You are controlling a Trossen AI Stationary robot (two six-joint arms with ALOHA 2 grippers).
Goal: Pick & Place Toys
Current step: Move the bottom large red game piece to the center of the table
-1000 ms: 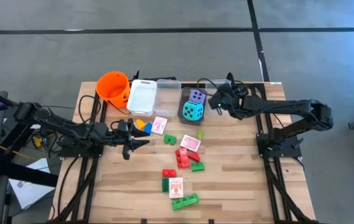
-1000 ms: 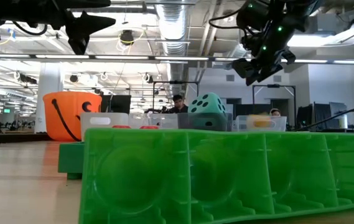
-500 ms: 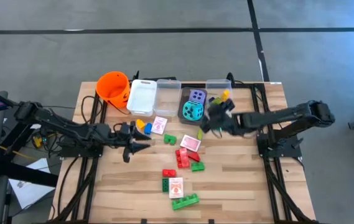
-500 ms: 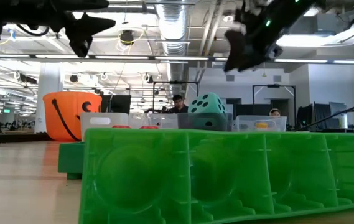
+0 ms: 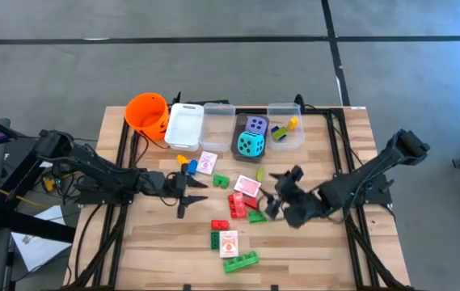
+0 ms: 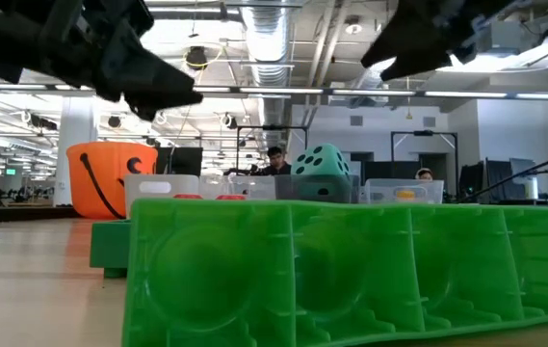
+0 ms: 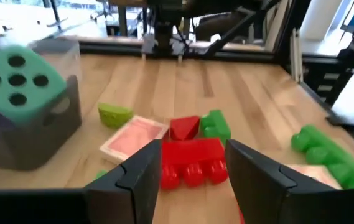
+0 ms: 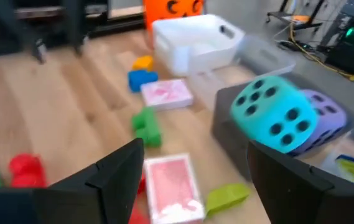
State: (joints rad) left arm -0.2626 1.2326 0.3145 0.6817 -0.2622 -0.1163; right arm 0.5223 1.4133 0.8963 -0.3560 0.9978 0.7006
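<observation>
Loose toys lie mid-table: red bricks (image 5: 238, 202), green bricks (image 5: 221, 181), pink-white cards (image 5: 247, 185) and a blue and a yellow brick (image 5: 186, 164). The teal die (image 5: 251, 145) and purple die (image 5: 255, 124) sit in a dark bin. My left gripper (image 5: 193, 196) hovers open left of the red bricks, and the nearest red brick (image 7: 192, 163) shows beyond its fingers. My right gripper (image 5: 274, 202) hovers open right of them, facing a card (image 8: 170, 183). Neither holds anything.
Along the far edge stand an orange bucket (image 5: 147, 113), a white bin (image 5: 185, 125), a clear bin (image 5: 217, 121) and a clear bin (image 5: 284, 129) with yellow, blue and green bricks. More bricks and a card (image 5: 229, 242) lie toward the near edge. A green brick (image 6: 351, 270) fills the low view.
My right gripper has swung from above the far bins toward the table's near edge and now hangs beside the loose toys at mid-table. My left gripper has gone down and a little toward the right edge, closer to the red bricks, rolling as it went.
</observation>
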